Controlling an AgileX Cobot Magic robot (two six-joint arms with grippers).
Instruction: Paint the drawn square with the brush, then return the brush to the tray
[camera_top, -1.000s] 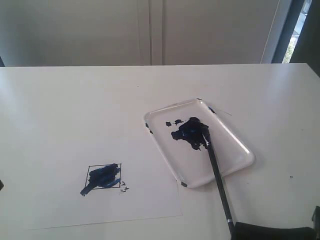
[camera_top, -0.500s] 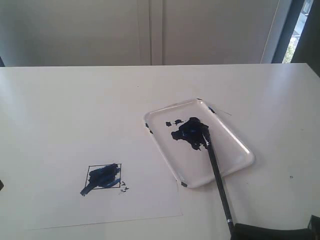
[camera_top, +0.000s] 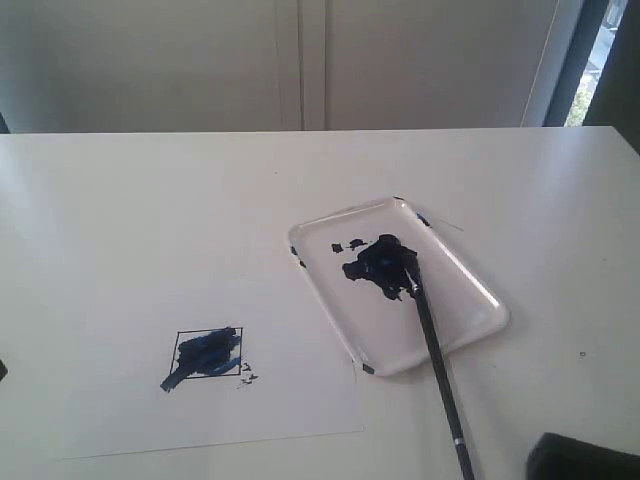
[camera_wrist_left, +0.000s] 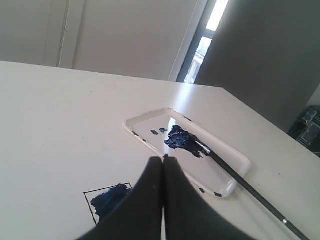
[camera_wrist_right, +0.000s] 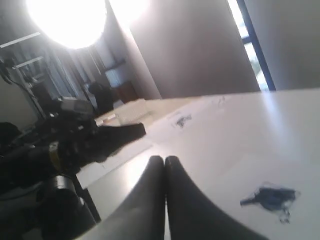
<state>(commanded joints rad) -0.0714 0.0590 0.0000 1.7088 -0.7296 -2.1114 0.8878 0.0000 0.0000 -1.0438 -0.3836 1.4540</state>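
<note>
Brush lay free of both pairs of fingers, its handle end cut off by the lower edge of the exterior view. Nearest, the left fingers were pressed tight together, grasping nothing, and they hid one corner of the drawn square on the paper sheet beneath them; its blue smear ran past the outline at one corner. Beyond their tips sat the tray, where the brush's tip rested in the dark paint blob while the shaft crossed the rim onto the tabletop. The right fingers were likewise clenched on nothing; past them the drawn square showed only as a blurred blue patch, its outline impossible to make out. A dark shape in the exterior view's corner was the right fingers, partly cut off. Farthest away, glare washed out the room beyond the right fingers.
</note>
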